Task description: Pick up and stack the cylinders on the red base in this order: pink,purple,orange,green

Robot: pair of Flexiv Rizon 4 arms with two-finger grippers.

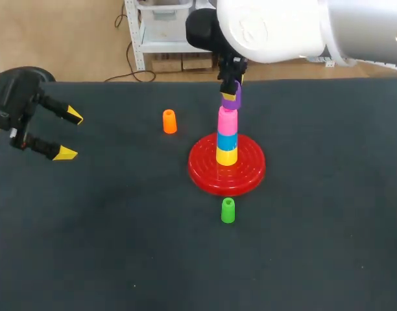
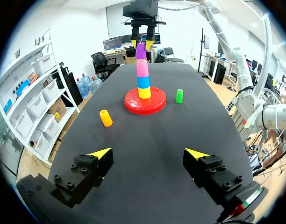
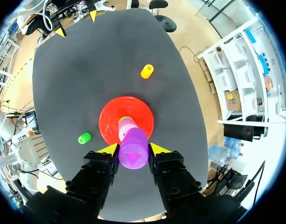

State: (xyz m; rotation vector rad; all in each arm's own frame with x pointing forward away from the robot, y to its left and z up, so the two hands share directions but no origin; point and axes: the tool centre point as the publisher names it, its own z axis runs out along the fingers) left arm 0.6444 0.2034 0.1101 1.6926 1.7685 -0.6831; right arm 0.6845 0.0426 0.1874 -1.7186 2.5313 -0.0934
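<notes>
Head view shows the red base point(image 1: 205, 176) sitting near the middle of the dark table point(image 1: 120, 259), with three cylinders stacked upright on it: yellow cylinder point(image 1: 226, 156) at the bottom, blue cylinder point(image 1: 227, 140) on that, and pink cylinder point(image 1: 228, 120) on top. The right arm point(image 1: 283, 26) comes in from the far right corner and hangs over the stack. Its right gripper point(image 1: 231, 92) points down with both yellow-tipped fingers pressed against opposite sides of the purple cylinder point(image 1: 233, 100), so the pincer is closed around it with only the cylinder's width between the tips. The purple cylinder is tilted and sits directly above the pink one; whether its lower edge touches the pink top cannot be told. In the right wrist view the purple cylinder fills the gap between the fingers and covers most of the stack beneath.

The orange cylinder point(image 1: 169, 121) stands upright on the table, apart from the base on the left arm's side. The green cylinder point(image 1: 228, 210) stands upright just beside the base's near rim, not touching it.

The left gripper point(image 1: 62, 134) is over the table's left edge, well apart from the base. Its fingers are spread wide and hold nothing, which the left wrist view confirms.
</notes>
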